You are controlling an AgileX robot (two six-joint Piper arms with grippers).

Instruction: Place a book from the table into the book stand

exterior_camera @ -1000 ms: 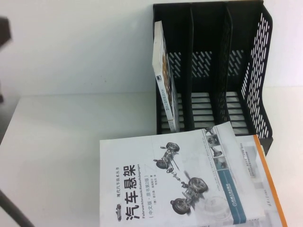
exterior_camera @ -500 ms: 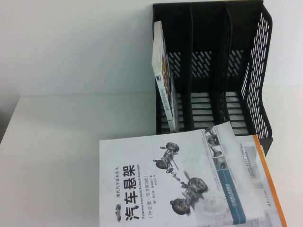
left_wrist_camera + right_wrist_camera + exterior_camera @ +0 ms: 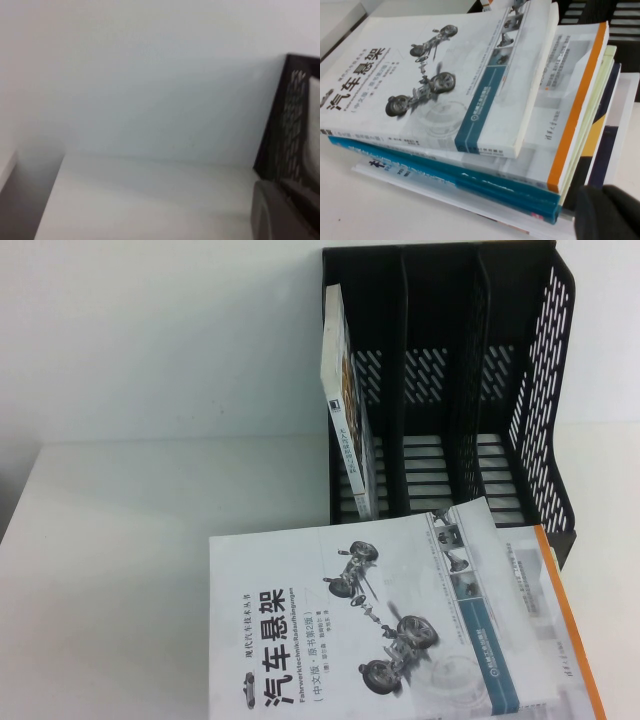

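Leftmost, the left gripper (image 3: 280, 212) shows only as a dark blur beside the book stand (image 3: 540, 400); the book (image 3: 345, 410) stands in its left compartment. Right gripper (image 3: 607, 212) hovers by the white suspension book (image 3: 380, 620); neither grips anything.

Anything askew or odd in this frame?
The book in the stand's leftmost compartment leans tilted, not upright. The stack's top white book sits skewed over the orange-edged book. Neither hand's fingers show; dark blurs at both wrist views' edges may be them.
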